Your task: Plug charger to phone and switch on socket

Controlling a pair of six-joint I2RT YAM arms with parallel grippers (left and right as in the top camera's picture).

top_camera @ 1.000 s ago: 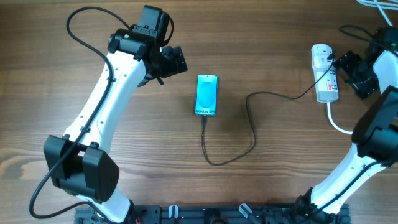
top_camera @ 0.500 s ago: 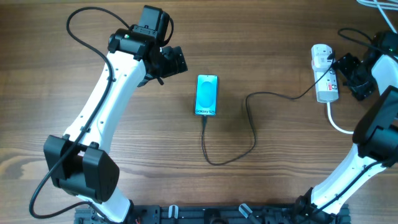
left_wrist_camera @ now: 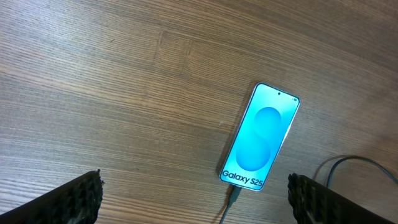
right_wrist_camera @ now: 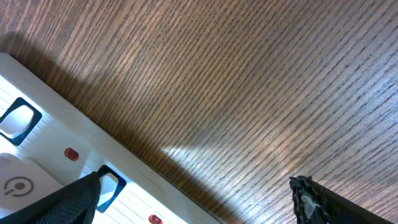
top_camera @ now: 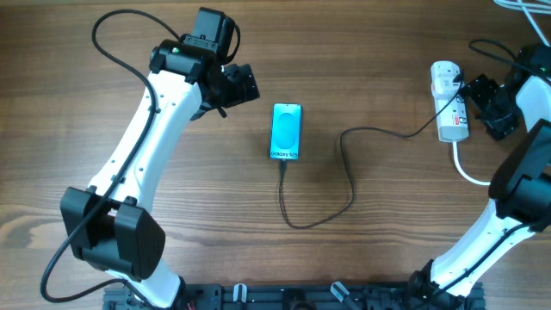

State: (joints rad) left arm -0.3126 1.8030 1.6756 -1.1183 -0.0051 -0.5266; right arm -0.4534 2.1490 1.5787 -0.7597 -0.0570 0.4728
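The phone (top_camera: 287, 131) lies flat mid-table with its cyan screen up; it also shows in the left wrist view (left_wrist_camera: 261, 138). The charger cable (top_camera: 320, 215) runs from the phone's bottom edge, loops right and reaches the socket (top_camera: 449, 102). Its plug tip (left_wrist_camera: 233, 194) sits in the phone's bottom port. My left gripper (top_camera: 244, 84) is open and empty, up and left of the phone. My right gripper (top_camera: 482, 96) is open, just right of the socket, one finger over the strip's edge by a switch (right_wrist_camera: 111, 182).
The socket's thick white cord (top_camera: 465, 168) curves down to the right. A white adapter (top_camera: 444, 74) is plugged in at the strip's far end. Red marks (right_wrist_camera: 71, 153) show on the strip face. Robot cables hang at the top right.
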